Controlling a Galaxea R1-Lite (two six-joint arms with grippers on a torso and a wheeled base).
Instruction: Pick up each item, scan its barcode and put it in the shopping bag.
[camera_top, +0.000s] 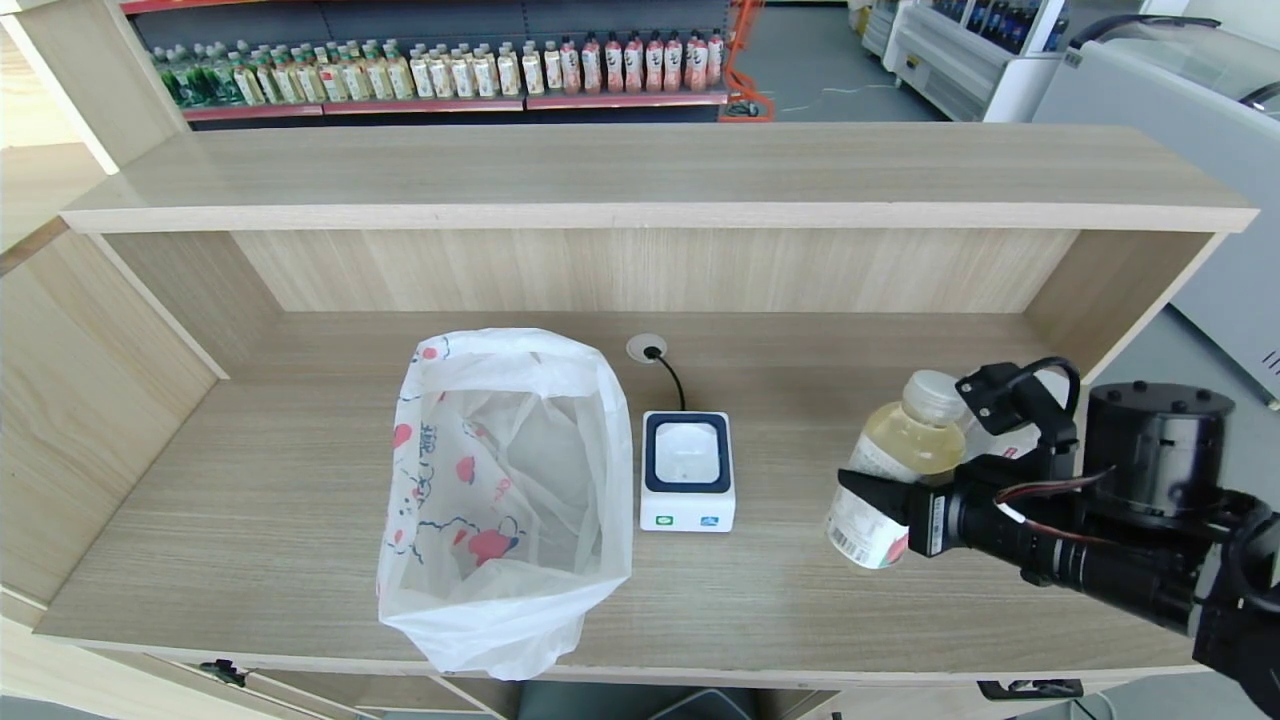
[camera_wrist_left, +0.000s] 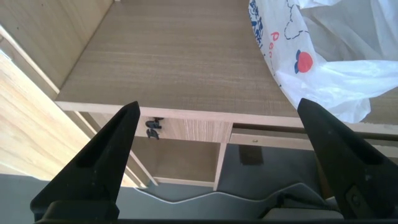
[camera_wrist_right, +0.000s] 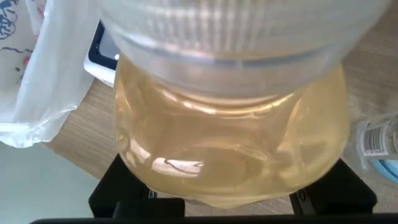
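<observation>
We've got the bottle (camera_top: 897, 462) of pale yellow drink in the right gripper (camera_top: 885, 492), whose fingers are clamped on either side of its body. It's tilted, with the white cap leaning back and to the right, and the barcode end of the label pointing down toward the front. It sits over the right part of the wooden counter (camera_top: 250, 520), well to the right of the white barcode scanner (camera_top: 687, 470).

The shopping bag (camera_top: 505, 500) stands open just left of the scanner, white plastic with red and blue print. A black cable (camera_top: 672, 380) runs from the scanner back to a round port in the counter.

In the right wrist view another clear bottle (camera_wrist_right: 376, 146) lies on the counter beside ours.

The left gripper (camera_wrist_left: 217, 106) hangs off the counter's front edge near the bag's corner, jaws spread wide with nothing in them.
</observation>
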